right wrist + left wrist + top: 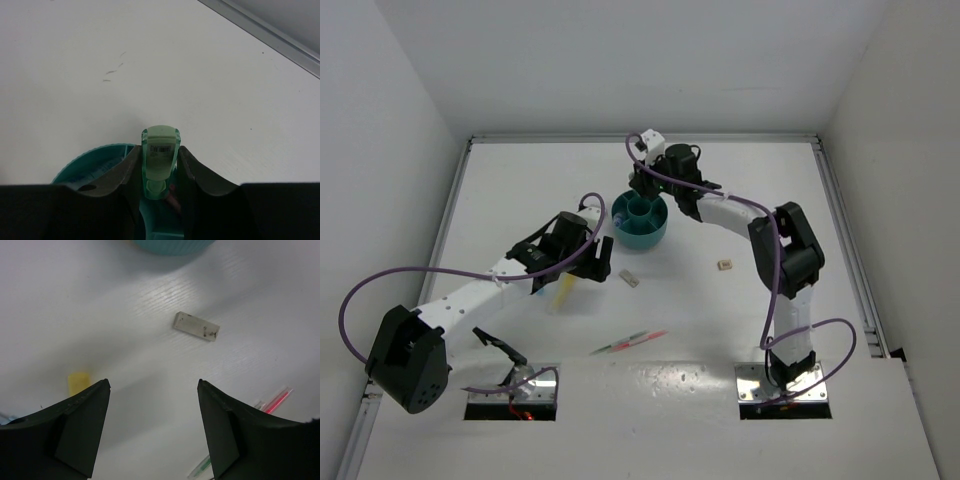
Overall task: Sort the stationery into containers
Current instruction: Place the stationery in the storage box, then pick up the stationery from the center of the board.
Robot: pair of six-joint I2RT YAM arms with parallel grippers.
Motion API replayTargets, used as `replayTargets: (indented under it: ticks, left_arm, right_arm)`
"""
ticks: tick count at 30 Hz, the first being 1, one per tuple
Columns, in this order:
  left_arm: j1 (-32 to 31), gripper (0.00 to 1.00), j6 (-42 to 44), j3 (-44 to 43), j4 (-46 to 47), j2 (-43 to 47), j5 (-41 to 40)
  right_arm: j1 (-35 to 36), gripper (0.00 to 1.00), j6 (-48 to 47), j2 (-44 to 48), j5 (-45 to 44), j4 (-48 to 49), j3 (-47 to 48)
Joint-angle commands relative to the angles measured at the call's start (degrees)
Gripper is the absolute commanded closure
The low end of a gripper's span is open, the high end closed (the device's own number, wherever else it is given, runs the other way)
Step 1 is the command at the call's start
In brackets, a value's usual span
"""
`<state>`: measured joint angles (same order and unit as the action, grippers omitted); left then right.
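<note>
Stationery lies scattered on the white counter (540, 190). Green and pink-red pens (630, 342) lie nearest the bases. Beyond them are a yellow marker (563, 292) and a beige eraser (629, 279), near the left claw (153, 385), which is spread wide and empty. Farther off, the right claw (160, 152) pinches a green marker (160, 135) above the teal bowl (645, 238).

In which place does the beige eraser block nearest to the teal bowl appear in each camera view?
Top external: the beige eraser block lies just below the teal bowl, near the picture's centre.
Left wrist: upper middle, slightly right.
Right wrist: not in it.
Shared landmark: the teal bowl, at the top edge in left wrist, at the lower left in right wrist.
</note>
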<state>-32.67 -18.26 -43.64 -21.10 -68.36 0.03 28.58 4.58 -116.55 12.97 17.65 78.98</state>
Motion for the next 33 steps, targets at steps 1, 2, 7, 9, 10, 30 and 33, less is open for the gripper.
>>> replayTargets:
  ticks: [1,2,7,9,10,30,33]
  left_arm:
    - [-0.6,0.24,0.6,-0.2,1.3,0.9,0.6]
    - [-0.6,0.24,0.6,-0.2,1.3,0.9,0.6]
    - [-0.6,0.24,0.6,-0.2,1.3,0.9,0.6]
    - [-0.6,0.24,0.6,-0.2,1.3,0.9,0.6]
    - [-0.6,0.24,0.6,-0.2,1.3,0.9,0.6]
    - [-0.6,0.75,-14.5,0.1,-5.6,3.6,-28.3]
    - [1.3,0.46,-11.7,-2.0,-8.0,-2.1,-22.3]
  right_arm:
    - [-0.5,0.67,-0.2,-0.9,2.8,1.5,-0.1]
    - [-0.5,0.65,-0.2,-0.9,3.4,1.5,-0.1]
    - [-0.5,0.55,-0.7,0.2,3.4,0.9,-0.6]
    - [-0.5,0.47,-0.7,0.2,3.4,0.9,-1.1]
    - [-0.5,0.45,-0.7,0.8,3.4,0.9,-1.1]
    - [-1.0,0.81,-14.2,25.4,7.8,-27.8,-1.5]
    - [-1.5,0.04,-20.6,29.7,12.8,-37.0,-4.0]
